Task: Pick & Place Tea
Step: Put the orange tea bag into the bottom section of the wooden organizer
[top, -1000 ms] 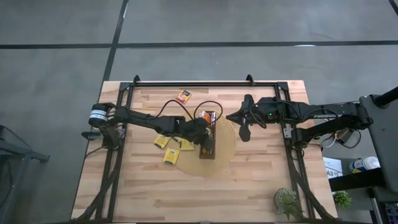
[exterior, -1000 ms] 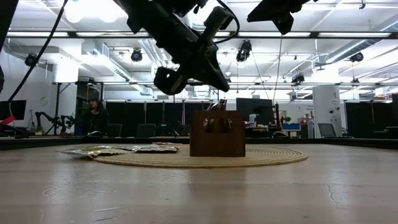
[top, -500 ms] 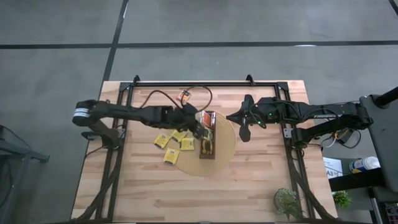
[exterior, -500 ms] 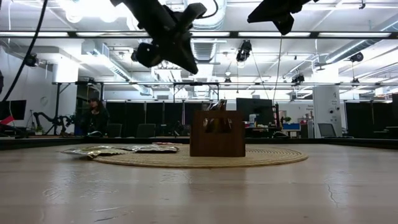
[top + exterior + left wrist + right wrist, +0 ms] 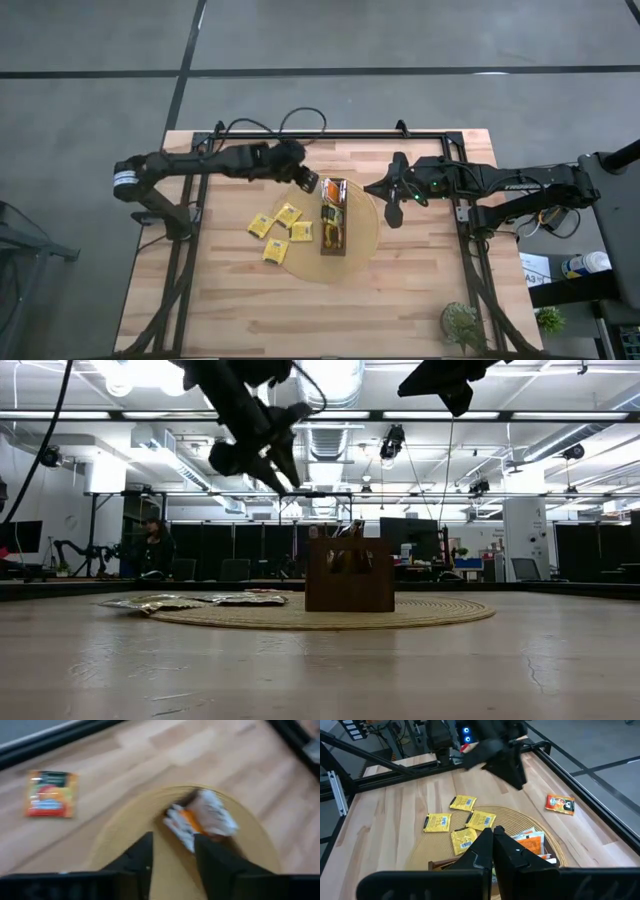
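A long dark-brown tray (image 5: 333, 245) stands on a round tan disc (image 5: 365, 235) and holds sachets (image 5: 527, 842), orange among them. Several yellow sachets (image 5: 276, 232) lie flat at the disc's left rim, partly on the bare table. One orange sachet (image 5: 560, 803) lies alone near the far edge. My left gripper (image 5: 308, 183) hangs open and empty in the air above the disc's far-left rim, fingers (image 5: 142, 855) apart. My right gripper (image 5: 392, 212) is shut and empty, raised over the disc's right side (image 5: 493, 837).
A black frame bar (image 5: 330, 133) runs along the far edge, and frame legs stand along both sides of the table. A small green plant (image 5: 462, 322) sits at the near right corner. Bare wood lies in front of the disc (image 5: 300, 310).
My left gripper has drawn back from over the tray and yellow sachets, moving toward the far edge and upward, with the arm swinging to lie nearer the far bar. The sachets, tray and right arm have stayed put.
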Controlling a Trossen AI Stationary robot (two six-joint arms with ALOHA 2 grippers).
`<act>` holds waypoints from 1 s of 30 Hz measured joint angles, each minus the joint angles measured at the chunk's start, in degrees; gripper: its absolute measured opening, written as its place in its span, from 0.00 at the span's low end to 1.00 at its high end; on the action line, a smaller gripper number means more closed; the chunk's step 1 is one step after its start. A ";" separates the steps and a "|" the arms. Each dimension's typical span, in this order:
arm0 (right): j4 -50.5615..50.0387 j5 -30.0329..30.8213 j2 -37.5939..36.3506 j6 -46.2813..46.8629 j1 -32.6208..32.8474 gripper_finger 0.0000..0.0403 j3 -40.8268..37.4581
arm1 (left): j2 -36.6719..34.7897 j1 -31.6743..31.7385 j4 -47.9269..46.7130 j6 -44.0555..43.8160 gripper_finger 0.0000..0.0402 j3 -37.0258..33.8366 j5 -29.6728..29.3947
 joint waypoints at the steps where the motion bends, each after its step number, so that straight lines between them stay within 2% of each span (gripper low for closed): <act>1: 0.00 0.00 0.00 0.00 0.00 0.02 0.00 | 0.00 1.20 -0.68 0.17 0.37 0.00 0.01; 5: 0.00 0.00 0.00 0.02 0.00 0.02 0.00 | 0.00 5.88 -3.07 3.19 0.51 -0.02 0.65; 9: 0.00 0.00 0.00 0.02 -0.01 0.02 0.00 | 0.01 10.31 -3.14 6.97 0.57 -0.02 4.51; 20: 0.00 0.34 0.00 1.22 -0.02 0.02 0.00 | 1.08 20.58 -3.36 11.71 0.58 0.02 7.53; 30: -0.04 1.70 0.02 3.01 -0.04 0.02 -0.01 | 11.31 21.38 -6.94 18.67 0.58 7.92 8.03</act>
